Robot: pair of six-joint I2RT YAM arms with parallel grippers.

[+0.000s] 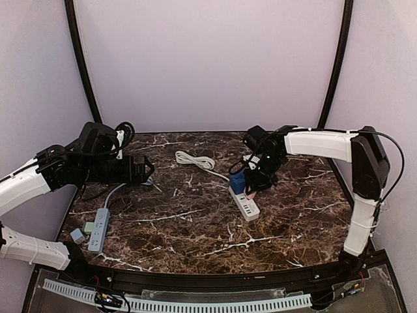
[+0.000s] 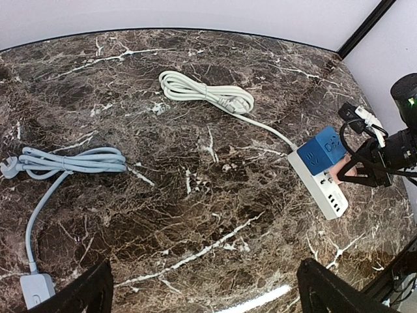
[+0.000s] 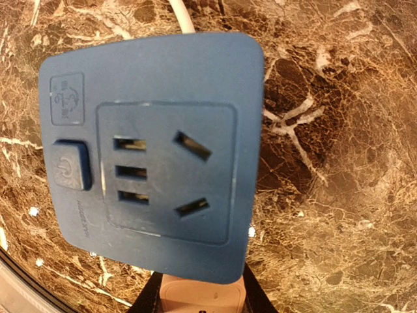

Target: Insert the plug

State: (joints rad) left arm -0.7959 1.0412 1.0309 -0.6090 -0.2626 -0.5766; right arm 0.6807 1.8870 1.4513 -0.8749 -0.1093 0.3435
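My right end effector (image 2: 342,169) pinches the pink plug (image 2: 318,151) by flat sides — rigid, light, slick, I'd judge — left end effector (image 1: 144,168) released

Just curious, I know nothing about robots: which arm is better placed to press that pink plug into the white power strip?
The right. Its gripper is closed on the pink plug, right over the white power strip. The left gripper hangs open, far off near the grey cord.
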